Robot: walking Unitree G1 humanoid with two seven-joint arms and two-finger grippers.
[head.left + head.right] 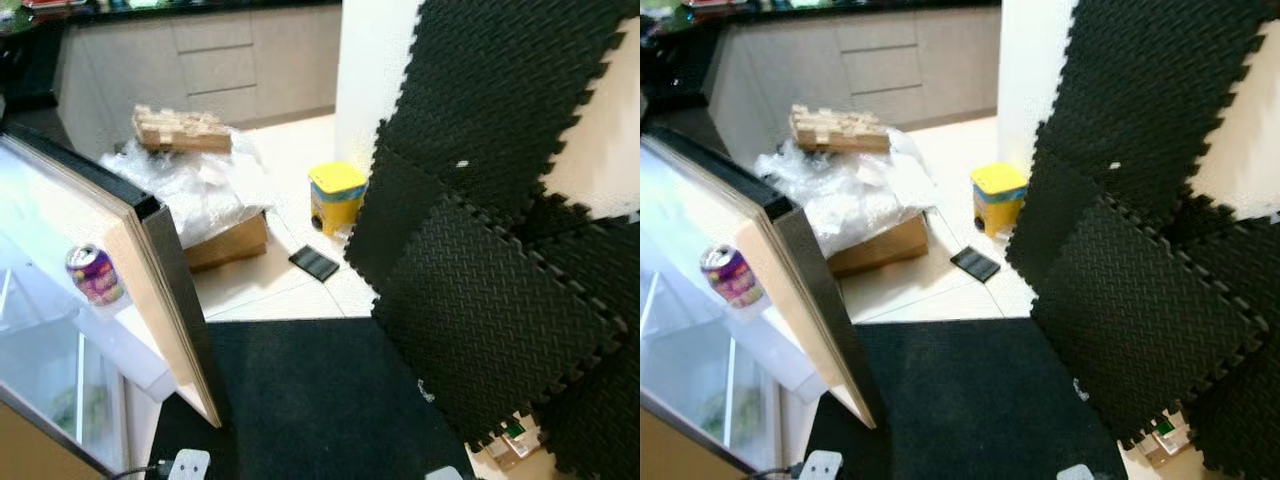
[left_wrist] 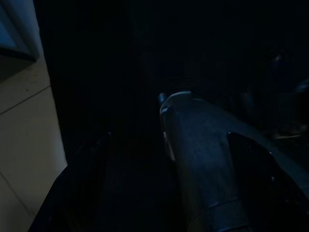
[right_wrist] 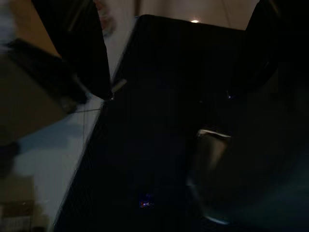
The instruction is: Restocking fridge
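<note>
The fridge door [image 1: 150, 290] stands open at my left, its inner side facing me. A purple drink can [image 1: 94, 274] sits upright in the door's clear shelf [image 1: 60, 330]. More clear shelves and something green show lower in the door. Both arms are moving. The right wrist view is dim: my right gripper [image 3: 169, 95] hangs open over the black mat [image 3: 159, 159], with nothing between its fingertips [image 3: 107, 92]. The left wrist view is very dark, with a grey rounded part [image 2: 203, 159] and a strip of pale floor tiles [image 2: 24, 145].
A black floor mat [image 1: 310, 400] lies underfoot. Black foam tiles [image 1: 490, 230] lean against the white wall on the right. Ahead on the tiled floor are a yellow container [image 1: 336, 196], a small dark pad [image 1: 314, 263], and a cardboard box [image 1: 225, 243] with crumpled plastic and wooden blocks [image 1: 180, 130]. Cabinets [image 1: 210, 60] line the back.
</note>
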